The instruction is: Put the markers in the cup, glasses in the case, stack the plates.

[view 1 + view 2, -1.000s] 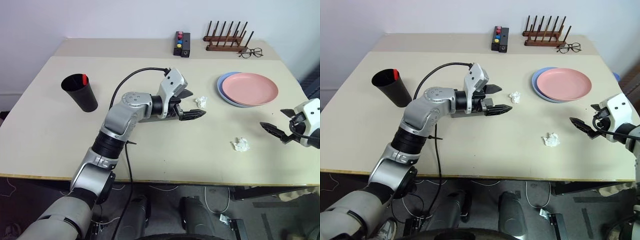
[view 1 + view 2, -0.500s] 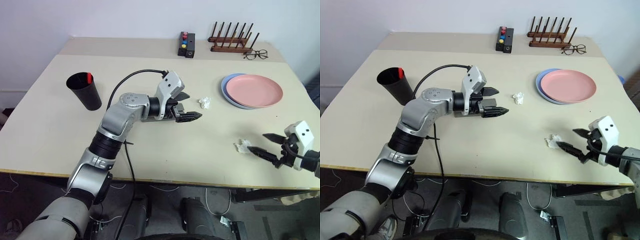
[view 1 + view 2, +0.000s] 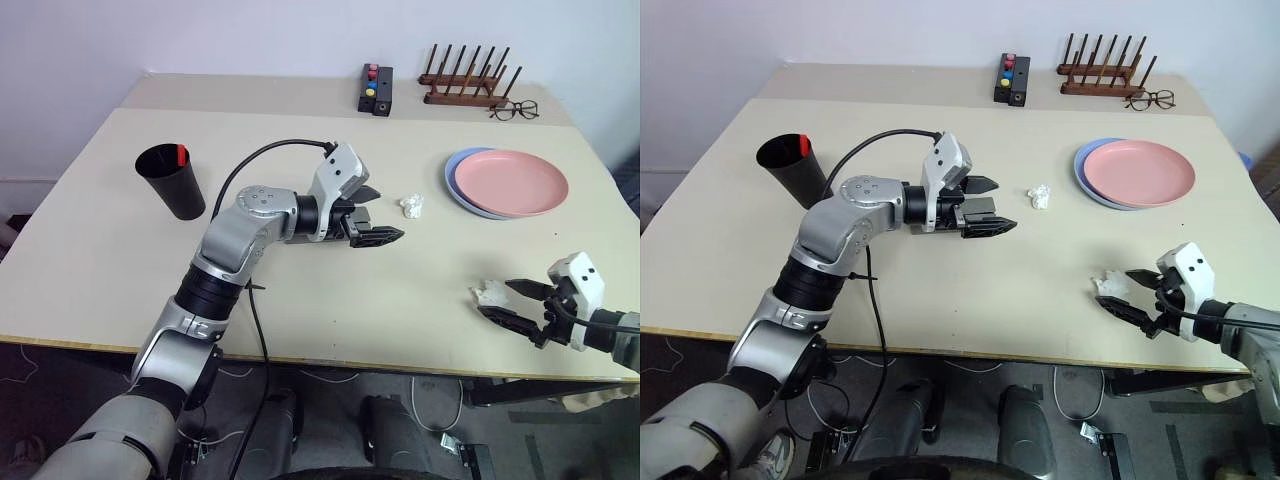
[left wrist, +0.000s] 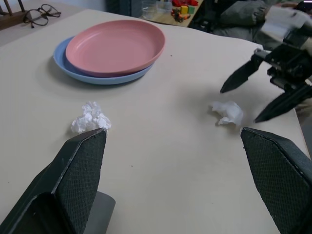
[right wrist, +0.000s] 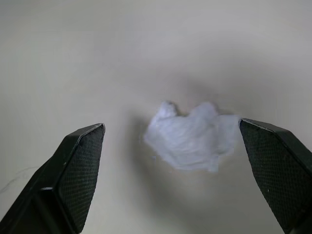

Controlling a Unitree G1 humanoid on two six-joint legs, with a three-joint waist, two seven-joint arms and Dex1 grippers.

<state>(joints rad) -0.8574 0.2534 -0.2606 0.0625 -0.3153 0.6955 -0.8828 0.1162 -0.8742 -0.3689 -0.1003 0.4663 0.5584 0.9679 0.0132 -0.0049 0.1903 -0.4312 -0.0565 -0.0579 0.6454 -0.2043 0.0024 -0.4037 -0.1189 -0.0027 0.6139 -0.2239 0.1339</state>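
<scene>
My right gripper [image 3: 505,300] was spread wide, low at near right table [image 3: 90,250] edge, tissue wad [image 5: 191,137] between fingers, untouched. My left gripper [image 3: 375,215] spread at centre. Pink plate [image 3: 510,182] lay on blue plate [image 3: 456,176], far right. Cup [image 3: 171,181] far left, red cap inside.

Left arm reaches across tabletop [image 3: 90,250] middle, elbow bent, forearm pointing toward robot's right. Left end effector [image 3: 372,214] roughly level, fingers spread wide, holding nothing. Right arm low at near right edge. Right end effector [image 3: 510,301] angled down toward left, fingers wide apart, empty.
</scene>
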